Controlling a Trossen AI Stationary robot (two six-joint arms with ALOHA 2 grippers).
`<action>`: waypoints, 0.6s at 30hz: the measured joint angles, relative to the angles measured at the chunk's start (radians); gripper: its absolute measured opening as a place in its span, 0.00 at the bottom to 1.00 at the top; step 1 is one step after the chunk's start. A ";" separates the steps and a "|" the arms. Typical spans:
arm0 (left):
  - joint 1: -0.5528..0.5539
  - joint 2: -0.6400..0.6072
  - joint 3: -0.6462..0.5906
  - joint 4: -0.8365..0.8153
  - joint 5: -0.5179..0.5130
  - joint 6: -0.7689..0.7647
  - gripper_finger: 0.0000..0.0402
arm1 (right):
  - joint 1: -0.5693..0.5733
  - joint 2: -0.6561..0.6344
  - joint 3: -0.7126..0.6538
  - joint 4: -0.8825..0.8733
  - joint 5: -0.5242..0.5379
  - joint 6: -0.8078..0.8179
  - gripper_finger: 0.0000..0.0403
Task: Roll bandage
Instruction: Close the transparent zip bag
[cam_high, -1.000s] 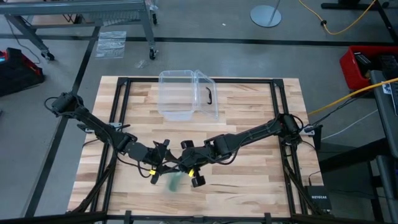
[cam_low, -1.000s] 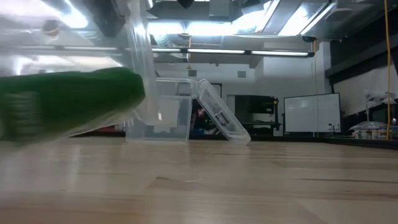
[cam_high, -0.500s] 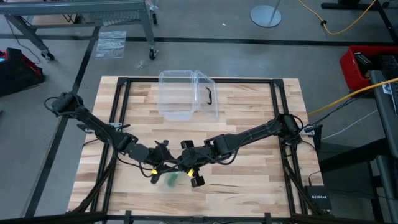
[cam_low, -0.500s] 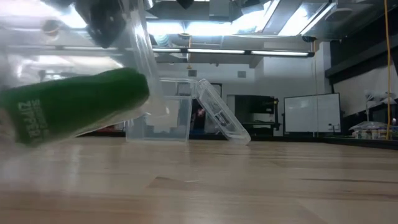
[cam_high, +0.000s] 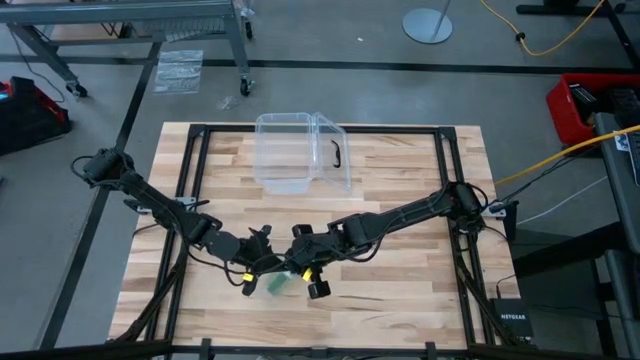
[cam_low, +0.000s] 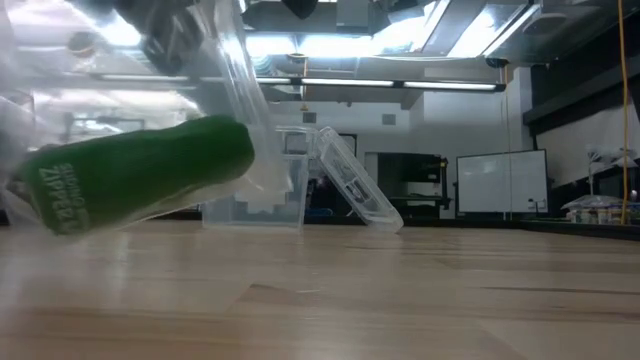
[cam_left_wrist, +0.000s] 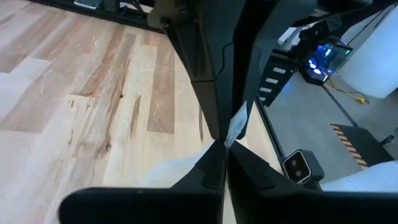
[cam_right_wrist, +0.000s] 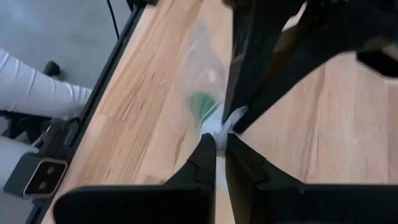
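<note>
The green bandage (cam_low: 140, 180) is a stubby roll inside a clear plastic bag (cam_low: 245, 120); white lettering shows at one end. From above, the bandage (cam_high: 275, 286) shows near the table's front edge, left of the middle. My left gripper (cam_high: 272, 268) and my right gripper (cam_high: 290, 270) meet tip to tip just above it, both shut on the bag. The roll hangs tilted in the bag, its lettered end lower. In the right wrist view the bandage (cam_right_wrist: 202, 102) shows just beyond the fingers. My left gripper pinches a bunched edge of the clear bag (cam_left_wrist: 237, 123) between its two fingers, coming in almost level from the table's left. One layer or several, I cannot tell. My right gripper pinches the bag's plastic (cam_right_wrist: 229, 119) between its two fingers, slanting down from the table's right. The bag with the roll hangs below both holds.
A clear plastic box (cam_high: 295, 155) with a black handle (cam_high: 337, 153) stands open at the far middle of the table; it also shows in the low view (cam_low: 275, 185). A person's white-clad limb (cam_right_wrist: 31, 87) shows beyond the table's near edge.
My left gripper has shut on the bag's edge without moving from its place. The bagged roll has swung a little and now hangs more tilted, its lettered end lower. My right gripper has kept its hold.
</note>
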 joint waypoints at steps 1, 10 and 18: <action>0.000 0.000 0.000 0.003 -0.001 0.000 0.01 | 0.000 -0.001 0.000 -0.010 -0.001 0.000 0.05; -0.001 -0.008 -0.002 0.077 0.025 0.019 0.00 | 0.001 -0.004 0.002 -0.014 -0.009 0.041 0.05; -0.028 -0.016 -0.002 0.107 0.026 0.024 0.00 | 0.001 -0.002 0.000 -0.051 -0.008 0.044 0.05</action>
